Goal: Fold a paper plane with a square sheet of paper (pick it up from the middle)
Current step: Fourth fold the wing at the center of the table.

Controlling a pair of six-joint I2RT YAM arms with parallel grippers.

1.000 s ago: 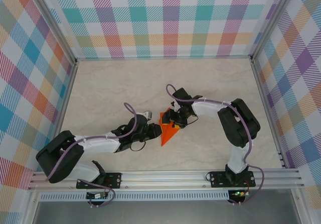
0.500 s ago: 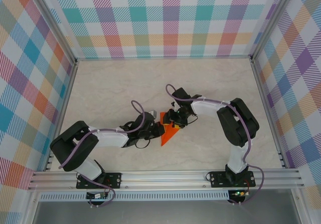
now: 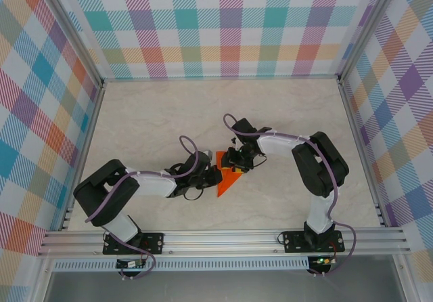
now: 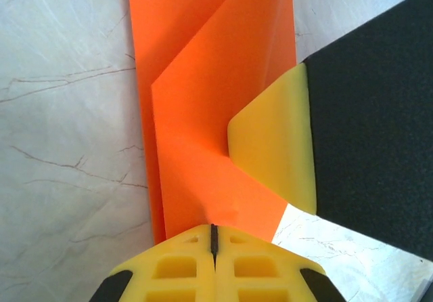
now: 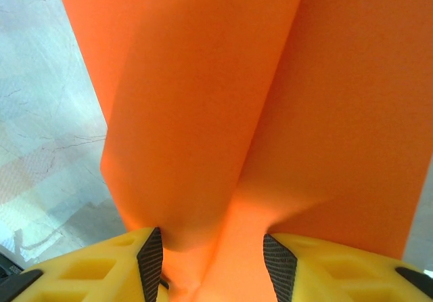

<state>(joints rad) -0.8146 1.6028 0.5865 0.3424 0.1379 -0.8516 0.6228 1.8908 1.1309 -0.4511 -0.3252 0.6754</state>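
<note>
The orange sheet of paper (image 3: 229, 181) lies folded into a pointed, creased shape in the middle of the table. In the left wrist view the paper (image 4: 203, 112) shows overlapping flaps, and my left gripper (image 4: 213, 234) is shut with its tips touching the near edge, where the paper puckers a little. From above, the left gripper (image 3: 215, 175) sits at the paper's left side and my right gripper (image 3: 238, 165) at its upper right. In the right wrist view the right gripper (image 5: 214, 258) has its jaws apart, with raised folds of paper (image 5: 237, 112) bulging between the pads. One right finger (image 4: 274, 146) rests on the paper.
The pale marble tabletop (image 3: 169, 112) stretches away behind and to both sides of the paper. Plaid walls (image 3: 223, 24) and metal frame posts close in the workspace. A metal rail (image 3: 223, 238) runs along the near edge by the arm bases.
The left arm has reached right to the paper's edge and its jaws have shut. The right jaws have narrowed around the raised folds. The paper has stayed where it was.
</note>
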